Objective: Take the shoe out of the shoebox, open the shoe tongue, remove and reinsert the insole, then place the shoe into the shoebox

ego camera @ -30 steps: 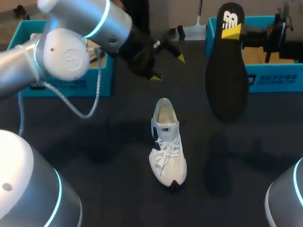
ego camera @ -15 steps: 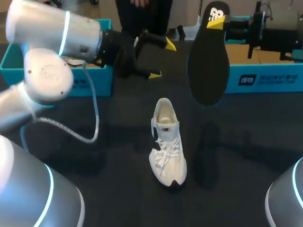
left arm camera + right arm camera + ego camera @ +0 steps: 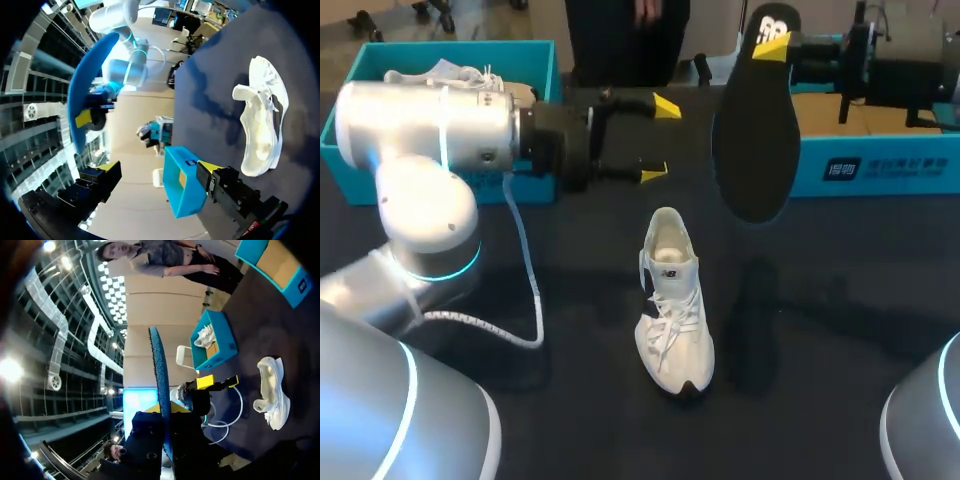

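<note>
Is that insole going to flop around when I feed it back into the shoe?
Probably a little. The insole hangs nearly straight from the right gripper, so it seems fairly springy, yet it is thin and held at one end. The shoe stands free and looks light, so it may slide.

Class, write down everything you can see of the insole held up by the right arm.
The insole is a long, thin, foot-shaped pad. Its face toward the head camera looks black with a white logo near the heel; the left wrist view shows the other face blue. It hangs nearly upright, heel up, toe down, above the table, clear of the white shoe. Only the right gripper touches it, shut on its heel end.
</note>
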Controlling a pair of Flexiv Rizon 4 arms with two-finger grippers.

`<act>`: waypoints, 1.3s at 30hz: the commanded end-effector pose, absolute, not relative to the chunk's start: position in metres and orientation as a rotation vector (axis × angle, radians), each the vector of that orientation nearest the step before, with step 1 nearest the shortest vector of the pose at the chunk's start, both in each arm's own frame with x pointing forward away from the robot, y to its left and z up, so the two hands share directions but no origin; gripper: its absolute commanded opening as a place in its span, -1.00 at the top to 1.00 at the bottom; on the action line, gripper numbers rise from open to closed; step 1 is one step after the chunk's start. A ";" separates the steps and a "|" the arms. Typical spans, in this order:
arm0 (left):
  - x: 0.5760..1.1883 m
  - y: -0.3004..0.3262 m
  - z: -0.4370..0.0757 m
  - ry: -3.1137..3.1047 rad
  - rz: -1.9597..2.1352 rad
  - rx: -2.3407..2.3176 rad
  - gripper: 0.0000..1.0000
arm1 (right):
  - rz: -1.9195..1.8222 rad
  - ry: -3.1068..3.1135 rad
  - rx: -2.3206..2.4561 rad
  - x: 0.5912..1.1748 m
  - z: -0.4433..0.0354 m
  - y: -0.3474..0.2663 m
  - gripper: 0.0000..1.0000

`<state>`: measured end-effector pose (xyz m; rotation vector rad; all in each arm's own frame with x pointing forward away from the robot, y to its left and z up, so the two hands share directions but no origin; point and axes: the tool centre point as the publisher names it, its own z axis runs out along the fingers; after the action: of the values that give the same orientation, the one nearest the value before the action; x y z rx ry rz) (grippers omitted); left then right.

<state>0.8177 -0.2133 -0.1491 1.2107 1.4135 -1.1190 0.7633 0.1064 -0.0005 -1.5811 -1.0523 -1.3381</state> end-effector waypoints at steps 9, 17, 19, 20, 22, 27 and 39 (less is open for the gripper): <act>0.806 -0.190 -0.146 1.273 -1.240 1.163 -1.00 | -1.101 -0.819 -1.676 0.804 -0.082 0.138 1.00; 0.793 -0.191 -0.140 1.238 -1.205 1.173 -1.00 | -1.102 -0.812 -1.680 0.806 -0.083 0.140 1.00; 0.790 -0.193 -0.135 1.212 -1.207 1.174 -1.00 | -1.102 -0.812 -1.680 0.806 -0.083 0.140 1.00; 0.789 -0.194 -0.133 1.196 -1.201 1.180 -1.00 | -1.102 -0.812 -1.680 0.806 -0.083 0.140 1.00; 0.786 -0.198 -0.129 1.175 -1.205 1.195 -1.00 | -1.102 -0.812 -1.680 0.806 -0.083 0.140 1.00; 0.784 -0.206 -0.124 1.145 -1.207 1.216 -1.00 | -1.106 -0.824 -1.650 0.817 -0.094 0.142 1.00; 0.773 -0.223 -0.119 1.104 -1.236 1.225 -1.00 | -0.984 -0.865 -1.588 0.849 -0.127 0.164 1.00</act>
<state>0.7729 -0.2129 -0.1158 1.2343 1.1106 -1.2382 0.8291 0.1476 -0.1223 -1.6130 -0.8491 -1.0039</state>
